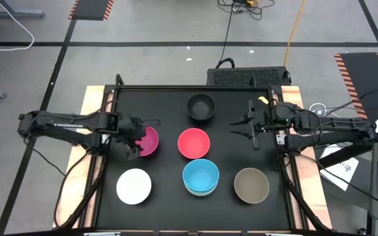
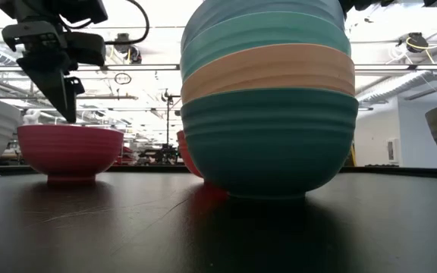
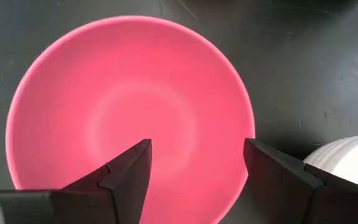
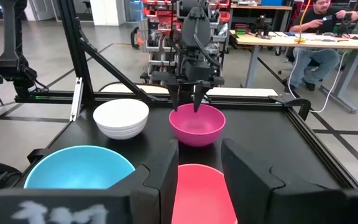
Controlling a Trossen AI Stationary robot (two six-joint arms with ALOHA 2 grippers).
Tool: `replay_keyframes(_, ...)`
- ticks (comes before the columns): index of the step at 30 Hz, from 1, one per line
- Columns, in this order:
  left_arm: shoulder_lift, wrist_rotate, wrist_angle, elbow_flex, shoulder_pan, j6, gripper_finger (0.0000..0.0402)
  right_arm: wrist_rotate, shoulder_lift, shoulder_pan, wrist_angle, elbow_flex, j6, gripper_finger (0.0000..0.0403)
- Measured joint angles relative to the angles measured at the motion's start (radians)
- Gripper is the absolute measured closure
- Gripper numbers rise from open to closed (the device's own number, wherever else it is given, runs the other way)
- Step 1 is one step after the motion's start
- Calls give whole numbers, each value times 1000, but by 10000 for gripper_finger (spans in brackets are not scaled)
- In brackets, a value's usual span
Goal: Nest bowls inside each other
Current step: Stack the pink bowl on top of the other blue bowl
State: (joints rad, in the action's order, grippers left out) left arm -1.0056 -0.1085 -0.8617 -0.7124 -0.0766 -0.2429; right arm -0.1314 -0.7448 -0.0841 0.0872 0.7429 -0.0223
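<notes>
Cyan bowl tops stack (seemingly four)

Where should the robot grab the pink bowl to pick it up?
On its rim, from straight above. The magenta bowl sits upright with its mouth open, and its wall is thin enough to pinch. The left gripper hovers open over the rim, one finger inside and one outside.

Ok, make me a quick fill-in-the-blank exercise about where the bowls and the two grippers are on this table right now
1. The left gripper, fingers open, hangs over the round plastic ____ bowl.
2. In the low view, the cyan plastic bowl tops a stack whose band between the two teal layers is ____ coloured.
3. The right gripper, open, holds ____.
4. The bowl at the table's far edge is the ____ one.

Missing words: magenta; peach; nothing; black
</notes>
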Motion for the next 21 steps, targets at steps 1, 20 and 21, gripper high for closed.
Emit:
replay_keyframes(1,-9,-12,3,0,-1,0,144,0,0,0,0,0,0,287)
replay_keyframes(20,-104,-124,56,0,0,17,144,-2,0,1,31,0,11,287)
replay_keyframes(21,-102,-125,53,0,2,17,144,-2,0,1,30,0,11,287)
